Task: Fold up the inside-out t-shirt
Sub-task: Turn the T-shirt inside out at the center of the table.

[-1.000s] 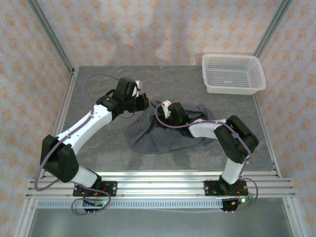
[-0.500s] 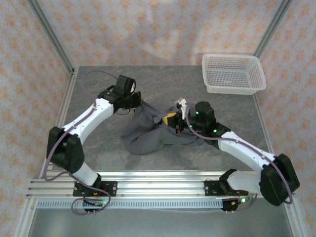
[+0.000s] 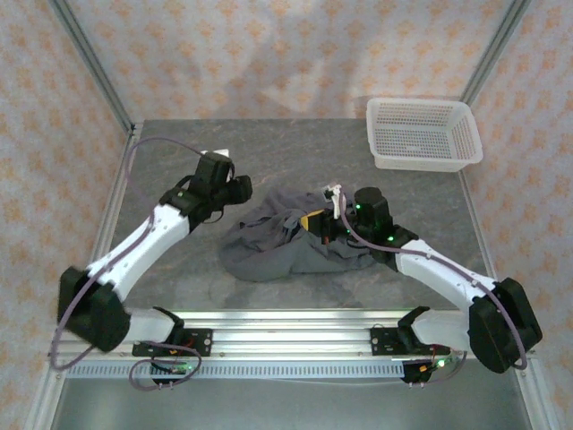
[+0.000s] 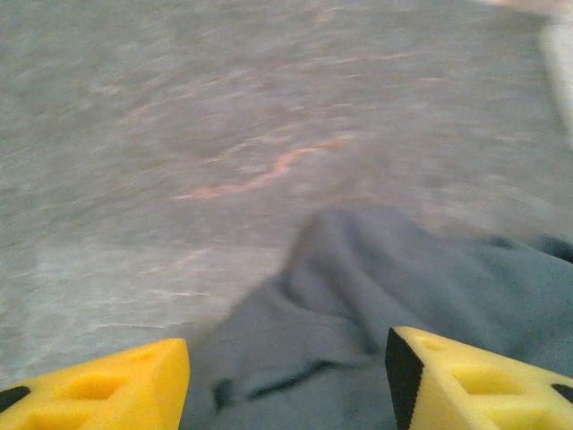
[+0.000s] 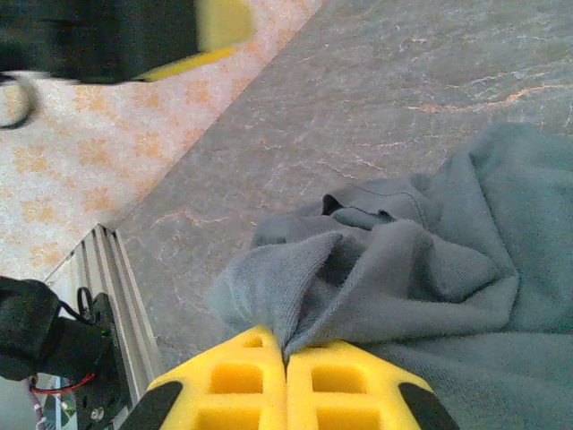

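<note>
Entry: my left tool [image 3: 240, 189], shut at the cloth's edge half a second ago, now stands parted and drawn off left, holding nothing. My right tool [image 5: 286, 351] is clamped on a pinched fold. The inside-out t-shirt [image 3: 273, 249] lies crumpled mid-frame on the counter [image 3: 179, 148], one side freed, folding barely begun. The white basket [image 3: 421, 162], upper right: nothing inside.

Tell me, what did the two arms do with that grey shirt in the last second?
The left gripper opened, let go of the t-shirt at its far left edge and drew back to the left. The right gripper pinched shut on a fold near the shirt's middle, and its arm swung out to the right. The white mesh basket stayed in the far right corner.
</note>
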Robot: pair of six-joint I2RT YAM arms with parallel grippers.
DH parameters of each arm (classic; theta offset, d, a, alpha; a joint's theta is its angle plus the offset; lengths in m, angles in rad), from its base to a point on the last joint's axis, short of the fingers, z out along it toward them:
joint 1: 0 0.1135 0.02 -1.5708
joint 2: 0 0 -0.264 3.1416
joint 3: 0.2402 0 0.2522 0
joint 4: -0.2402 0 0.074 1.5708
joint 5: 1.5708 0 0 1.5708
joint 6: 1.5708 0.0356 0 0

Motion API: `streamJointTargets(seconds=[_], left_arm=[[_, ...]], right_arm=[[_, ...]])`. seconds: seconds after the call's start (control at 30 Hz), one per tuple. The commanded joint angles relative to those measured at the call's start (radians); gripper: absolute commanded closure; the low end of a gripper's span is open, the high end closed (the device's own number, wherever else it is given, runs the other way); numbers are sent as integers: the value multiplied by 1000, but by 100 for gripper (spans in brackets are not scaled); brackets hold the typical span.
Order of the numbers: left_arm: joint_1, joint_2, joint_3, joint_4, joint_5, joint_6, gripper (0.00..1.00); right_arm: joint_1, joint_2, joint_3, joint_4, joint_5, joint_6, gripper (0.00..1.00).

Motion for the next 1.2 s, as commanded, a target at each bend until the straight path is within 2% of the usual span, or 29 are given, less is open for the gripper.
streamJointTargets(seconds=[0.0, 0.07, 0.23, 0.33, 0.4, 0.47, 0.6, 0.77, 0.8, 0.83, 0.87, 0.9, 0.93, 1.0, 1.17], left_arm=[[-77, -37, -87, 67, 113, 51, 42], [-107, -26, -137, 115, 184, 48, 44], [-141, 75, -194, 213, 250, 52, 51], [-156, 133, -185, 283, 299, 56, 49], [-159, 161, -178, 330, 331, 48, 43], [-159, 180, -166, 349, 325, 42, 37], [-158, 217, -117, 292, 191, 26, 35], [-158, 231, -108, 342, 213, 13, 36], [-158, 236, -104, 348, 215, 11, 41], [-157, 244, -99, 352, 214, 5, 51], [-156, 248, -96, 351, 215, -1, 67], [-151, 249, -92, 347, 212, -11, 89], [-145, 240, -96, 348, 208, -26, 100], [-124, 196, -126, 377, 219, -59, 100], [-69, 41, -186, 449, 383, -173, 100]], right_arm=[[-2, -5, 55, 41, 12, 7, 100], [-4, -4, 65, 35, 10, 2, 100], [-4, 22, 97, 17, -21, 0, 100], [-4, 27, 109, -4, -27, -4, 100], [-4, 27, 108, -13, -31, -5, 100], [-4, 23, 105, -17, -37, -3, 100], [-4, 6, 90, -14, -39, 12, 100], [-4, -31, 73, -26, -44, 9, 100], [-4, -33, 70, -23, -48, 11, 100], [-4, -33, 67, -20, -51, 15, 100], [-4, -35, 64, -20, -44, 17, 100], [-4, -38, 59, -21, -24, 18, 100], [-4, -46, 51, -27, 13, 17, 100], [-12, -59, 31, -46, 118, 24, 100], [-48, -28, -57, -55, 272, -15, 100]])
